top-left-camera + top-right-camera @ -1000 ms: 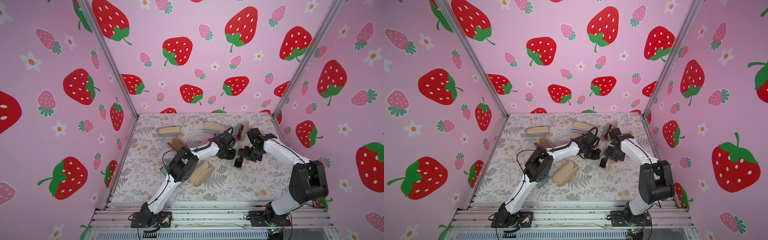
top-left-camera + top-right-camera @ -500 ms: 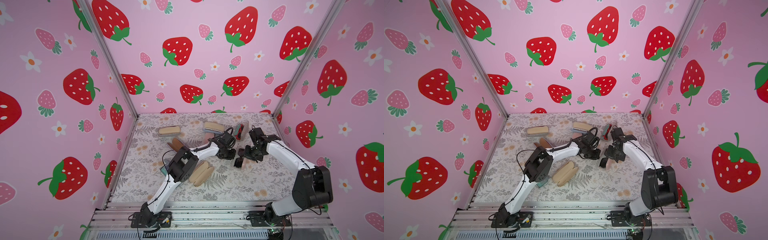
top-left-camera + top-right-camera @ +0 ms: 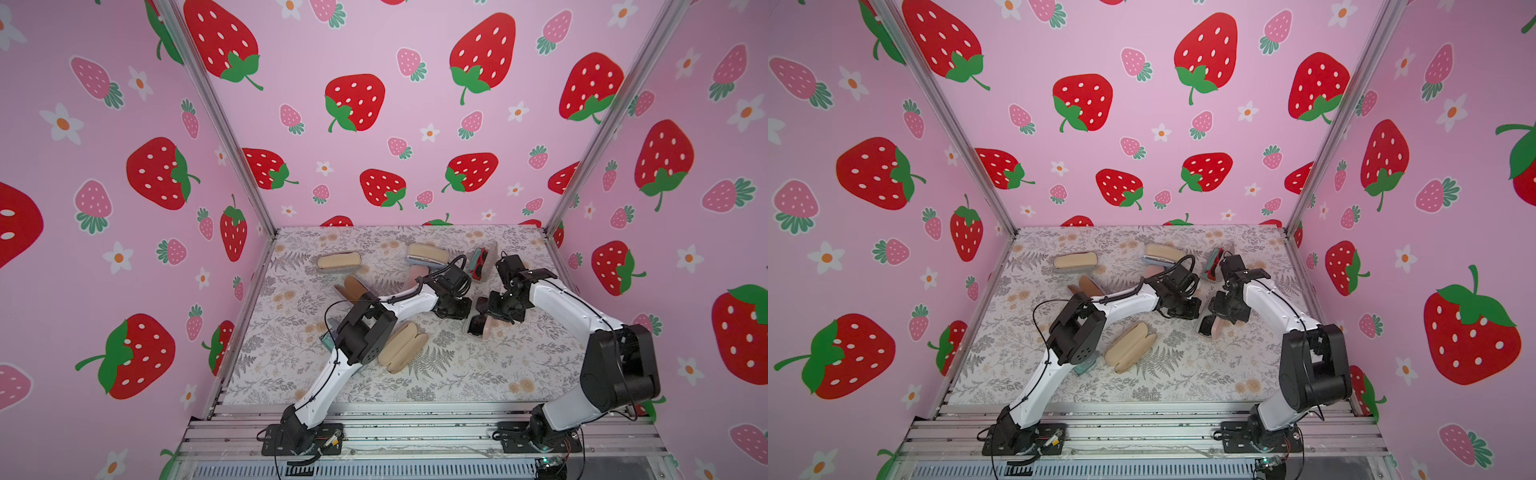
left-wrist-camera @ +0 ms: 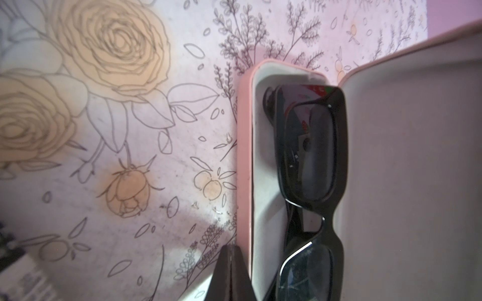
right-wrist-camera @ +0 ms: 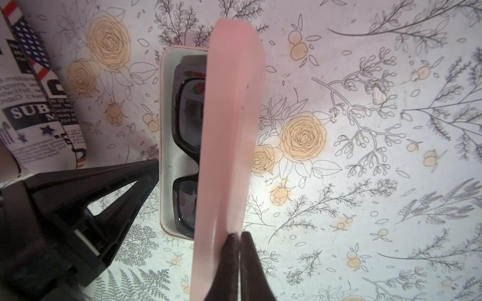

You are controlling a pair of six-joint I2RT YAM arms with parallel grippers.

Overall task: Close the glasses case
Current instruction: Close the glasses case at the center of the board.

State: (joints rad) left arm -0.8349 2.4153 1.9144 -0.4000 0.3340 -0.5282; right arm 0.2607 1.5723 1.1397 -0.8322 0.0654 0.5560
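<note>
Glasses case lid [image 5: 229, 130] against right end effector [image 5: 239, 241]

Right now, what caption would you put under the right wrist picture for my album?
Shut right gripper at the raised pink lid of a glasses case holding black sunglasses.

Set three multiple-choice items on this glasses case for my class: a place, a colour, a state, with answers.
1. The sunglasses lie: A inside the glasses case; B beside it; C beneath it.
2. The outside of the lid is: A tan; B pink; C green.
3. The case is: A shut; B upside down; C open, lid raised.
Answers: 1 A, they sit within its walls; 2 B, the right wrist view shows it pink; 3 C, the lid stands up with the inside showing.
</note>
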